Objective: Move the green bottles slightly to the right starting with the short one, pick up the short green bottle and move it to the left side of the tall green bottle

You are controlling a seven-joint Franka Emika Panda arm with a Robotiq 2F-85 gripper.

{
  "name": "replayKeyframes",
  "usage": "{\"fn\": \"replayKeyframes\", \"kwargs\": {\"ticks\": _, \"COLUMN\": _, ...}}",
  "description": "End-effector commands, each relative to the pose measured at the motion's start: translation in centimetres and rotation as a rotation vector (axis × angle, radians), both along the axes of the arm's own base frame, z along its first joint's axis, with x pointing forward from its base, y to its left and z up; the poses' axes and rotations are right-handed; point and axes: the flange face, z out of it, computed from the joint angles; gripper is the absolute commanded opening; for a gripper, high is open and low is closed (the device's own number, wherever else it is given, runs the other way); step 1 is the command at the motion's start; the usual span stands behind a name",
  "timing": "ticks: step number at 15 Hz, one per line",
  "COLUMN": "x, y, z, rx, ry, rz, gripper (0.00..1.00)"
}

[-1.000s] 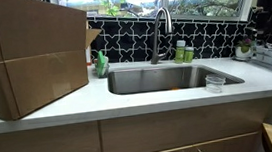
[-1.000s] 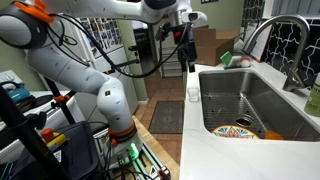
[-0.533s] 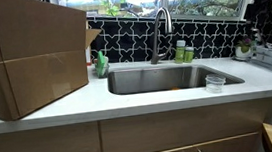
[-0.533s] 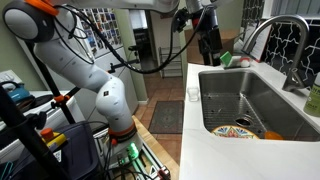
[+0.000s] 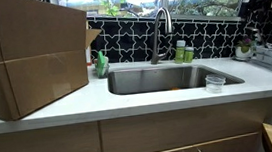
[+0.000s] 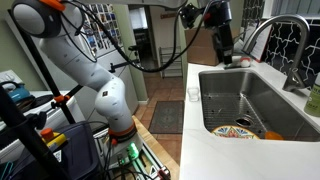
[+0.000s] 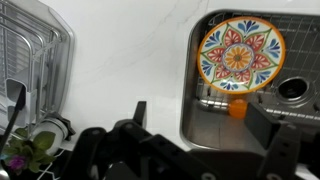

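Note:
The green bottles stand on the counter behind the sink, just right of the faucet, in an exterior view. The tall green bottle [image 5: 179,51] has a pale top, and the short green bottle [image 5: 188,54] stands close beside it. One green bottle shows cut off at the frame edge in an exterior view [image 6: 315,98]; I cannot tell which. My gripper [image 6: 226,55] hangs high by the end of the sink near the dish rack, well away from the bottles. In the wrist view the gripper [image 7: 200,125] is open and empty, over the sink's rim.
A large cardboard box [image 5: 29,56] fills one end of the counter, with a bright green pointed bottle [image 5: 102,63] beside it. A clear cup [image 5: 214,82] sits by the sink [image 5: 137,82]. A patterned plate [image 7: 240,55] lies in the sink. A dish rack [image 7: 30,60] and faucet [image 5: 159,29] stand nearby.
My arm has moved a short way and risen a little, and the gripper now hangs by the end of the sink near the dish rack. The bottles have not moved.

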Motion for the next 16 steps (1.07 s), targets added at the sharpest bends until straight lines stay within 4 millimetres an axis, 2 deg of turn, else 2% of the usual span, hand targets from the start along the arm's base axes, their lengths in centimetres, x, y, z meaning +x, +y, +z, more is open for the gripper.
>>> {"fn": "replayKeyframes", "kwargs": {"ticks": 1, "x": 3.7, "y": -7.5, "z": 0.5, "rx": -0.002, "ry": -0.072, "rz": -0.184, "gripper": 1.0}}
{"fn": "replayKeyframes", "kwargs": {"ticks": 4, "x": 7.7, "y": -11.7, "z": 0.4, "rx": 0.006, "ry": -0.179, "rz": -0.308, "gripper": 1.0}}
{"fn": "replayKeyframes", "kwargs": {"ticks": 7, "x": 11.9, "y": -14.1, "z": 0.3, "rx": 0.019, "ry": -0.293, "rz": -0.428, "gripper": 1.0}}
{"fn": "replayKeyframes", "kwargs": {"ticks": 8, "x": 9.5, "y": -12.1, "z": 0.4, "rx": 0.012, "ry": -0.247, "rz": -0.349, "gripper": 1.0}}
{"fn": "replayKeyframes", "kwargs": {"ticks": 9, "x": 10.9, "y": -12.8, "z": 0.2, "rx": 0.011, "ry": -0.262, "rz": -0.376, "gripper": 1.0}}
{"fn": "replayKeyframes", "kwargs": {"ticks": 11, "x": 12.3, "y": -13.4, "z": -0.2, "rx": 0.006, "ry": -0.268, "rz": -0.399, "gripper": 1.0}}
{"fn": "replayKeyframes", "kwargs": {"ticks": 15, "x": 12.3, "y": -13.8, "z": 0.3, "rx": -0.001, "ry": -0.279, "rz": -0.409, "gripper": 1.0}}
{"fn": "replayKeyframes", "kwargs": {"ticks": 16, "x": 12.6, "y": -14.7, "z": 0.0, "rx": 0.003, "ry": -0.279, "rz": -0.432, "gripper": 1.0}}
